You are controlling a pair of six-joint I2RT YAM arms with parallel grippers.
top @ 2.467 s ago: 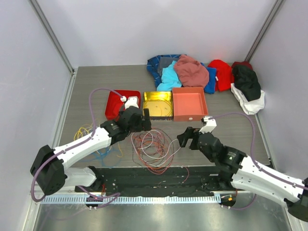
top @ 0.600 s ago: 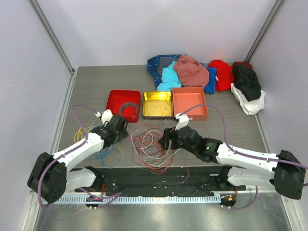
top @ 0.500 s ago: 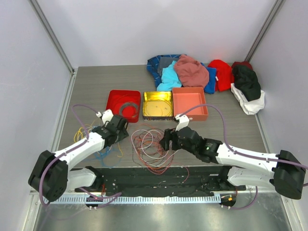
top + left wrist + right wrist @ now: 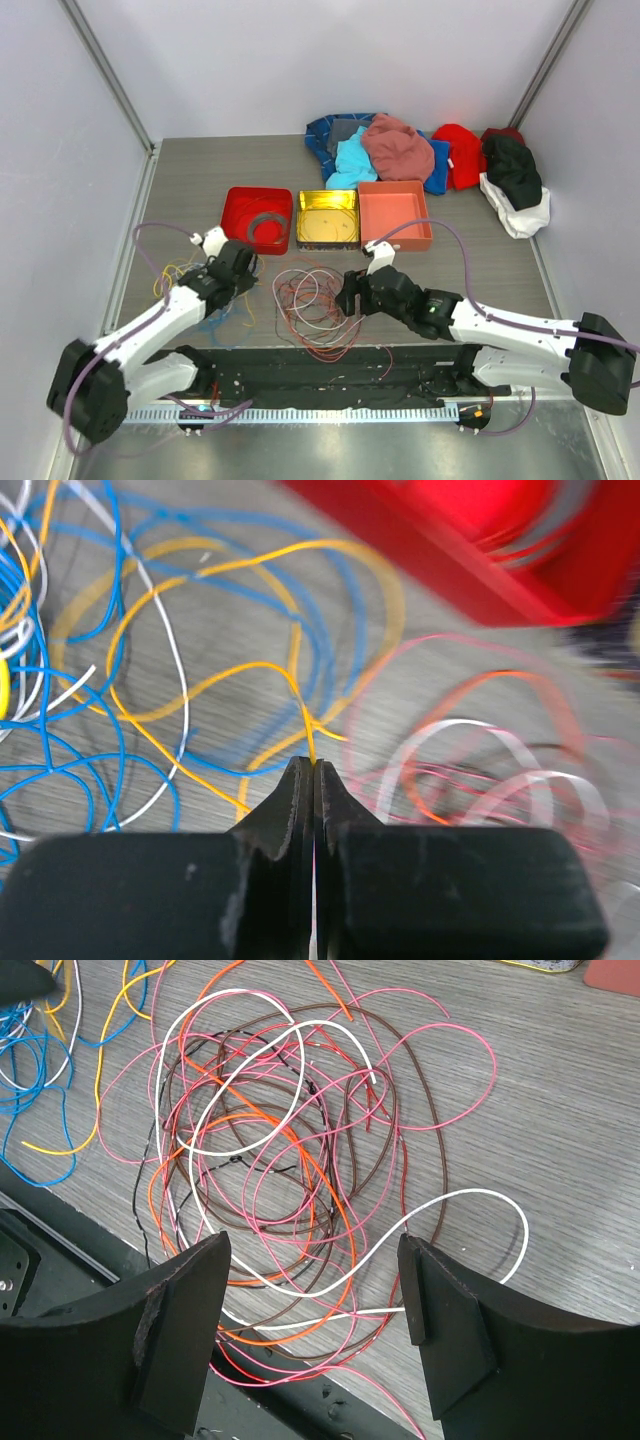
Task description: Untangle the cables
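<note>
1. The cables (image 4: 315, 300) lie on the grey table (image 4: 200, 170) toward its near edge, in 2 lots: a big tangle in the centre and a looser one to the left.
2. Centre lot: thin loops of pink, brown, orange and white plus a thin black one, all crossing over each other. One white wire trails out to the right in a long curve.
3. Left lot: blue, yellow and white wires in open loops, spread flat, partly under the left arm.
4. Left claw (image 4: 312, 768): fingers pressed together, nipping a yellow cable (image 4: 255, 668) right at the tips. The cable bends sharply where it is pinched.
5. Right claw (image 4: 312, 1250): fingers wide apart w/ nothing btwn them, poised above the near-right side of the centre tangle. Can't tell if it touches the wires.
6. Behind the cables, in a row: red tray (image 4: 235, 215) w/ a grey coil (image 4: 266, 226) inside, yellow tray (image 4: 328, 217), salmon tray (image 4: 395, 215). Clothes heap (image 4: 400, 150) at the back.
</note>
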